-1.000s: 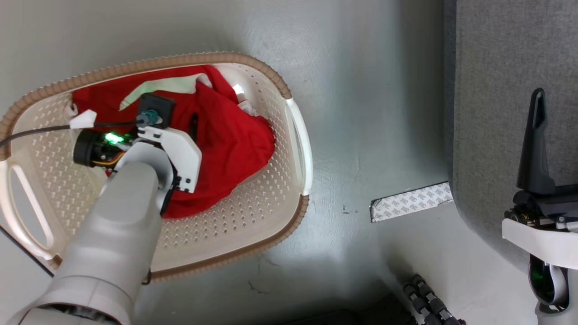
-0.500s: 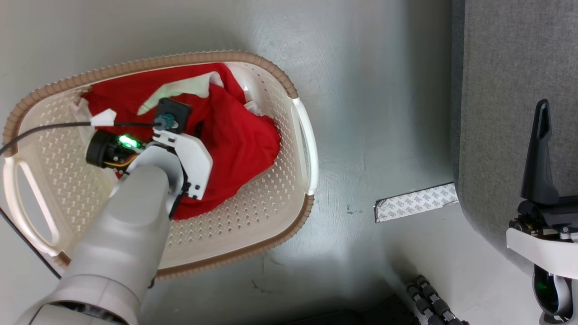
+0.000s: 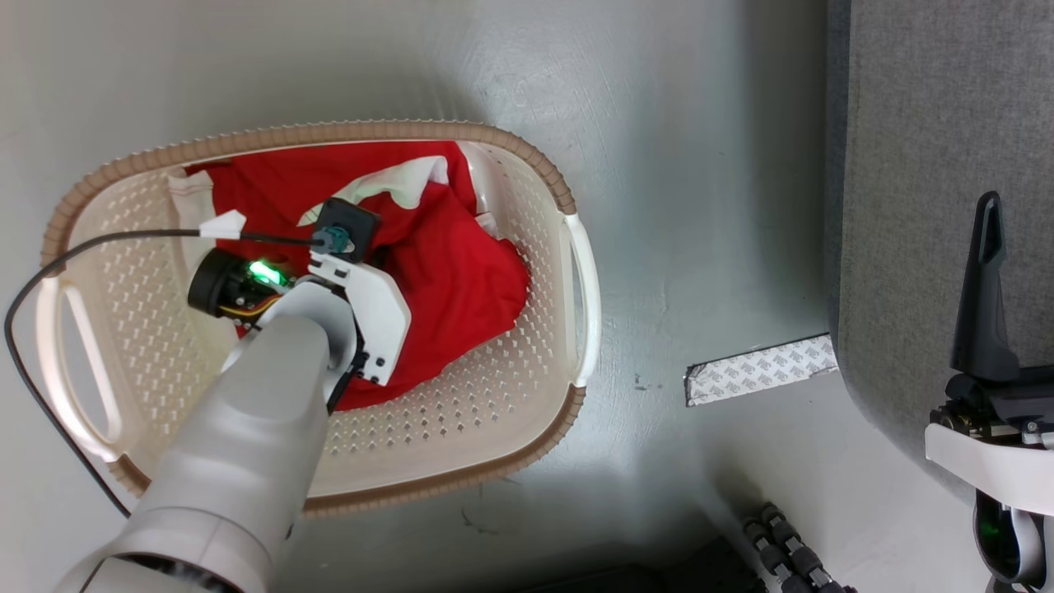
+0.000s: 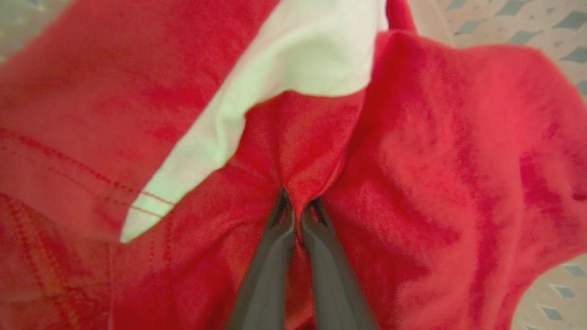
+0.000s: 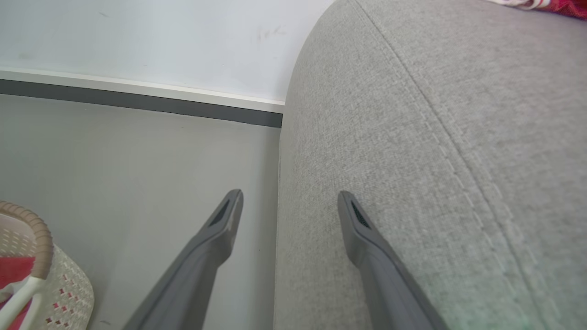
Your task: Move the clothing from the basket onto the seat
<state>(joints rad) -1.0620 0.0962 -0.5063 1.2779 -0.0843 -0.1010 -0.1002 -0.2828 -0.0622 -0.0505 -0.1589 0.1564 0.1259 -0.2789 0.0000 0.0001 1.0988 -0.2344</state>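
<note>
1. The left hand (image 4: 297, 213) is down inside the basket (image 3: 510, 412), its two dark fingers pinched tight on a raised fold of the red clothing (image 4: 435, 160).
2. The clothing lies heaped in the far half of the basket, spilling toward the right-hand wall. A white panel (image 4: 293, 68) sits just above the pinched fold.
3. The basket stands on the grey floor (image 3: 700, 165), well apart from the seat (image 3: 947, 123) on the right.
4. The right hand (image 5: 290, 195) hangs by the rounded edge of the seat with its fingers spread apart and nothing between them.
5. A strip of patterned tape (image 3: 757, 371) lies on the floor, touching the foot of the seat.
6. A bit of red-and-white cloth (image 5: 550, 5) shows on the seat in the top corner of the right wrist view.
</note>
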